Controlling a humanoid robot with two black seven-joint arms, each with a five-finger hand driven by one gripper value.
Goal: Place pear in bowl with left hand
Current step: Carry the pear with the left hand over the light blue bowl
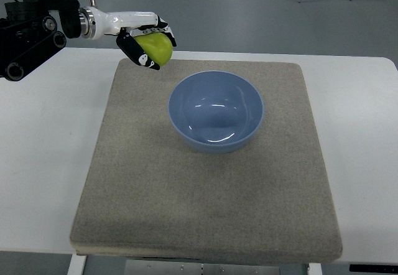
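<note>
Seeing left hand point(144, 43) gripping pear point(156, 48), fingers curling round it, hovering over mat's point(205, 194) far left corner; bowl point(216, 111) sitting nearby, empty.

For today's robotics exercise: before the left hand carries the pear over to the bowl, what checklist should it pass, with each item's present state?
1. Left hand grips the pear: ok, fingers wrap it.
2. Pear clear of the mat: ok, held above it.
3. Bowl empty: ok.
4. Bowl upright on mat: ok.
5. Path from pear to bowl free: ok, nothing between.
6. Right hand out of the way: ok, not in view.
</note>
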